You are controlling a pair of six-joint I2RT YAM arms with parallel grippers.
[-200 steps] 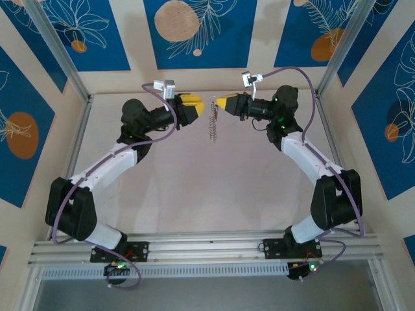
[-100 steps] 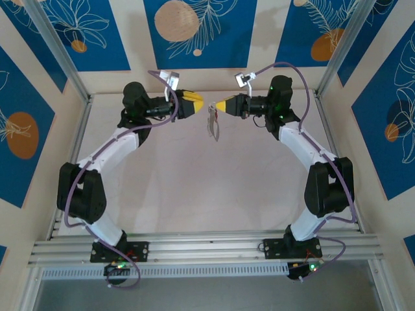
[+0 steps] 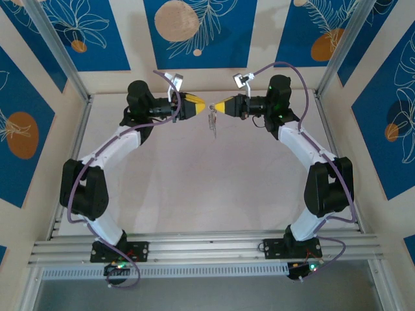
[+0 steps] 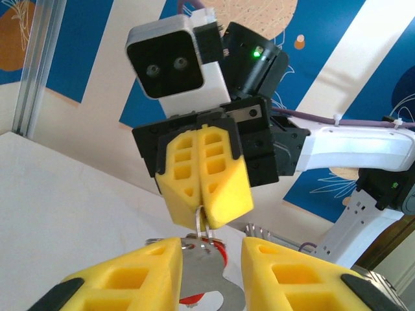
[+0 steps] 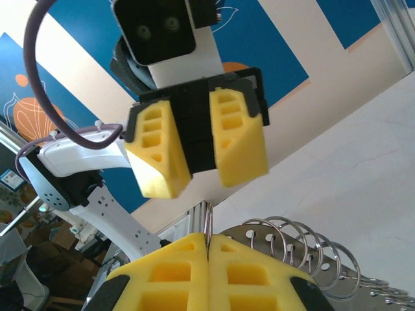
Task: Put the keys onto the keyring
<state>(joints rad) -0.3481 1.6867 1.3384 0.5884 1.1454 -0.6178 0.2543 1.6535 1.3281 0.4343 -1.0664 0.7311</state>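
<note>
My right gripper (image 3: 216, 107) is shut on the thin wire loop of the keyring (image 3: 212, 123), which hangs below it above the far part of the table. In the right wrist view its fingers (image 5: 208, 238) pinch the loop (image 5: 208, 220), and a holed metal plate with several rings (image 5: 305, 249) lies beside them. My left gripper (image 3: 204, 105) faces it tip to tip. Its jaws (image 4: 211, 249) stand apart around a silver plate (image 4: 207, 278), with the red head of the key (image 4: 220, 249) behind. The key's blade is hidden.
The white table top (image 3: 207, 181) spreads below both arms. An aluminium frame post (image 3: 58, 52) and patterned blue walls close the back and sides. A rail (image 3: 207, 246) runs along the near edge by the arm bases.
The tips of both grippers still nearly meet. The left jaws have narrowed. The hanging keyring has swung and shifted a little with the right gripper.
</note>
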